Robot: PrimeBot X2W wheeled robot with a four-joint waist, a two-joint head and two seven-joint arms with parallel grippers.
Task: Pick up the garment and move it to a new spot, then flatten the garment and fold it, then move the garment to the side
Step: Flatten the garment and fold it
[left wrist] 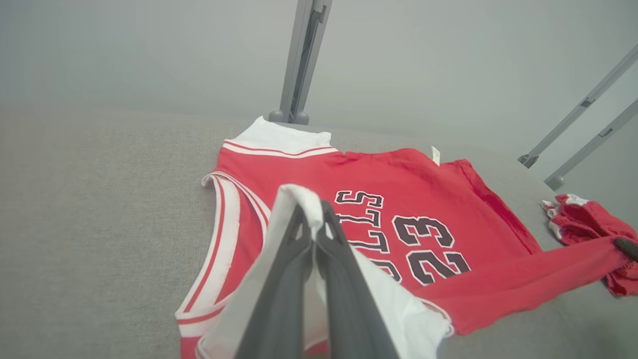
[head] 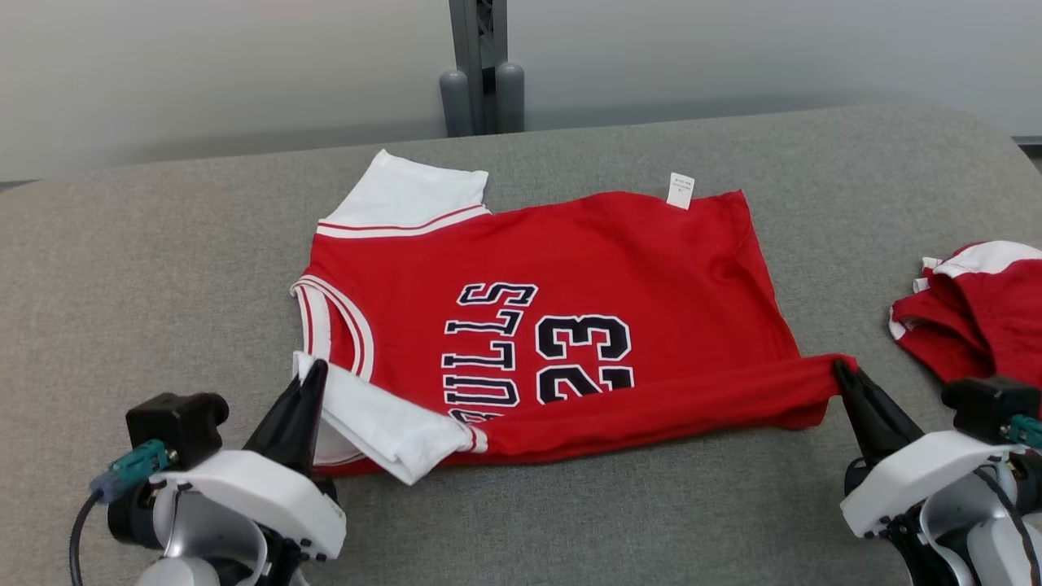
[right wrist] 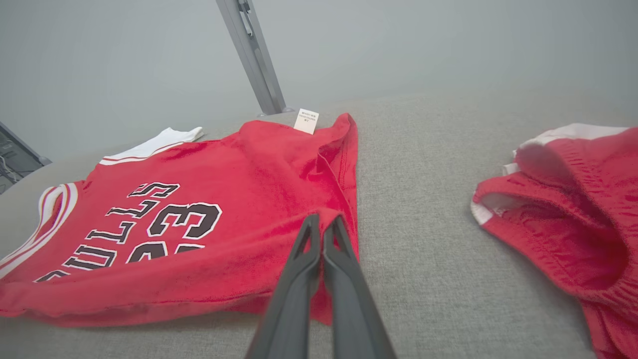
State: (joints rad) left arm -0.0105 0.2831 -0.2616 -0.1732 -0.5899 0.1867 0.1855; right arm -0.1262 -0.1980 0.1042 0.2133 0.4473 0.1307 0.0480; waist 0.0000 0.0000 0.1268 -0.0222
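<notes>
The garment is a red jersey with white sleeves and black lettering, spread on the grey table. Its near edge is lifted and folded over toward the lettering. My left gripper is shut on the white sleeve at the near left corner, seen draped over the fingertips in the left wrist view. My right gripper is shut on the red hem corner at the near right; in the right wrist view the cloth bunches at the fingertips. A white label sticks out at the far edge.
A second red and white garment lies crumpled at the table's right edge, close to my right arm; it is also seen at the right of the right wrist view. A grey post stands behind the table.
</notes>
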